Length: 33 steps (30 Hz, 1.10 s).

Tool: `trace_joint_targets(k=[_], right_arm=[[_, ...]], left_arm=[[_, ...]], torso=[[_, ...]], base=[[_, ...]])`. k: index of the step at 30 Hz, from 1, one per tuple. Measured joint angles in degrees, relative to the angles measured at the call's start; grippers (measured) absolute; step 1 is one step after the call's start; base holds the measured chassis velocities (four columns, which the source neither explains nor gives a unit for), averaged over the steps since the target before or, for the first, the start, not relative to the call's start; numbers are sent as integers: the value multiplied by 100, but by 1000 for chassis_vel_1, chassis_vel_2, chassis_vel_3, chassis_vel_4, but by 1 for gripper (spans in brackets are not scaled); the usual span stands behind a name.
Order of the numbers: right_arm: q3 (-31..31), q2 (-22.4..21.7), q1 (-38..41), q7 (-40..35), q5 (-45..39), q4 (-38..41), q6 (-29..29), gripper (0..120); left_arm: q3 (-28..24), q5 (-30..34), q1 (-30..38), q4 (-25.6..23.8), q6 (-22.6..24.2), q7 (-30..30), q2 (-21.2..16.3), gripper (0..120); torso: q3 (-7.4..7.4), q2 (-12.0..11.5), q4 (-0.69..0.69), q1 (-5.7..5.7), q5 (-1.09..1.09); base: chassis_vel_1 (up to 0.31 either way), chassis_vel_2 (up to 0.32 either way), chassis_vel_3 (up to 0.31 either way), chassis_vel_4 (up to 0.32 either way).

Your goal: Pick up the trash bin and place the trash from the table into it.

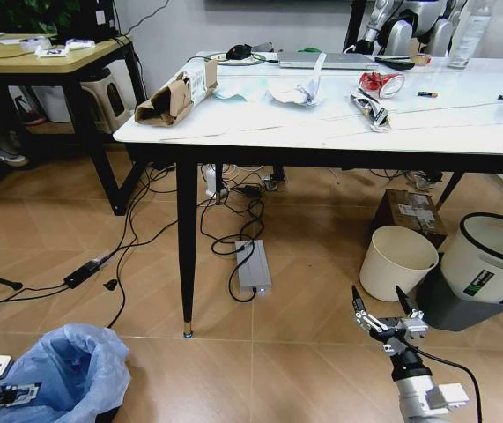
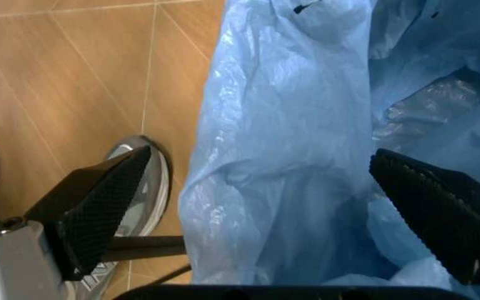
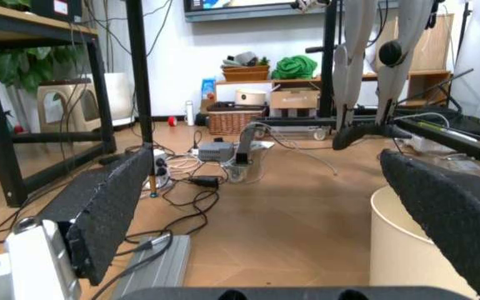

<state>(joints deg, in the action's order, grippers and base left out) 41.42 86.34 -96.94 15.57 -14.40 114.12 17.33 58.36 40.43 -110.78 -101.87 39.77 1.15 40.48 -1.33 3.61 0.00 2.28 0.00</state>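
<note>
The trash bin, lined with a crinkly light-blue bag, stands on the floor at the near left. My left gripper is beside it. In the left wrist view this gripper is open, its fingers spread on either side of the bag's edge. The white marble-look table carries the trash: torn cardboard, crumpled white paper, pale-blue paper, a crushed red can and a silver wrapper. My right gripper hangs open low at the near right, holding nothing.
A cream bucket and a white bin with a black rim stand under the table's right side. Cables and a grey power brick lie by the black table leg. A wooden desk is far left. A laptop sits on the table.
</note>
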Motion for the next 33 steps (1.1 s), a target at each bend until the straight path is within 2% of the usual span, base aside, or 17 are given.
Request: trace_joint_targets(k=[21,33], right_arm=[[15,-19,-69,21,-41,79,48,100],[31,1,-57,24,-41,67,52,100]], left_arm=[[114,181,137,-85,-412,-8,779,96],[-88,246,343,103,-469,-83,840,95]], torso=[[0,0,0,0,-1],[0,0,0,0,1]], base=[[0,0,0,0],[0,0,0,0]])
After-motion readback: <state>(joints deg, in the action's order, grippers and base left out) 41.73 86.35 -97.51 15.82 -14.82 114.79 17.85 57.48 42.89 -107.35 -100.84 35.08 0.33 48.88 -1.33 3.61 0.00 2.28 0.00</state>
